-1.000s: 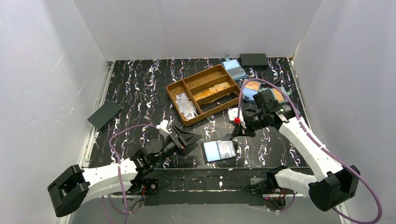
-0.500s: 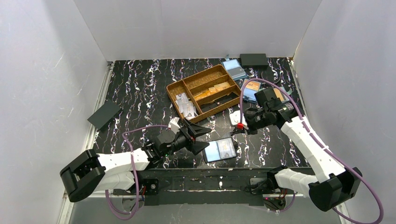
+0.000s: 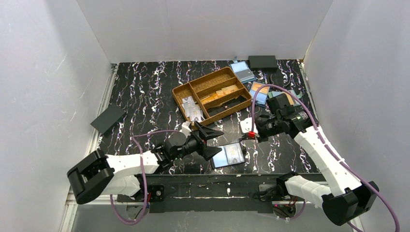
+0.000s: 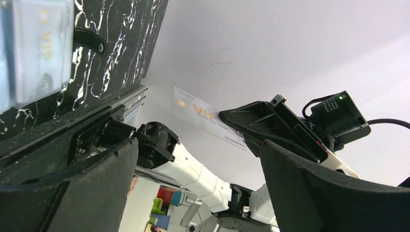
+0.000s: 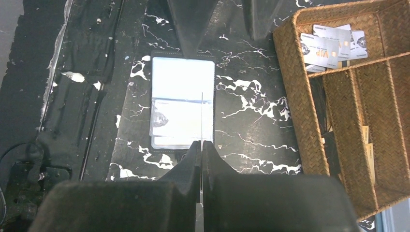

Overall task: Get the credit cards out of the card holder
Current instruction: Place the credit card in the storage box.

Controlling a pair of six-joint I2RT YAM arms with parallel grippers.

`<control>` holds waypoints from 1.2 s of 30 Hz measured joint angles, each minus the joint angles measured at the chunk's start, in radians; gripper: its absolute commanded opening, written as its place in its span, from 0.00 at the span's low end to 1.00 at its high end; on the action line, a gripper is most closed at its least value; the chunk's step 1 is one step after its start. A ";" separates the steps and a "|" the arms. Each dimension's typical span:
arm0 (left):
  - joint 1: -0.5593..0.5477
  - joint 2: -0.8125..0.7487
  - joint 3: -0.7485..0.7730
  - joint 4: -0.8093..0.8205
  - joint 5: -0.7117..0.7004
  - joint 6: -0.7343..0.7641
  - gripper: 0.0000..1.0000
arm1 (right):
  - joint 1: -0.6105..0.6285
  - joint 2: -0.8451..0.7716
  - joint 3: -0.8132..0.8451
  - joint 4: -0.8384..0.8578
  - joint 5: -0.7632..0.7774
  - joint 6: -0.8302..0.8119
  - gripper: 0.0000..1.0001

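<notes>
Small black bifold card holder (image 3: 227, 155) lies open at lower centre, one pale card (image 5: 181, 128) inside. Right gripper (image 5: 201, 144) pinches a pale plastic credit card (image 4: 203, 116) by one end; left gripper (image 3: 215, 142), spread, hovers beside the holder. That slight grip risks a dropped card.

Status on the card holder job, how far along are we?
Done: a few credit cards already lie in the wicker tray's end compartment. In hand: the right jaws are shut on one VIP card, held off the table. To do: the card holder lies open with at least one card showing in its pocket; the left jaws stand open beside it.
</notes>
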 measured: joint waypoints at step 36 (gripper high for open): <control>-0.085 0.457 0.218 0.282 0.019 -0.248 0.00 | -0.001 -0.046 -0.116 0.062 -0.010 -0.063 0.69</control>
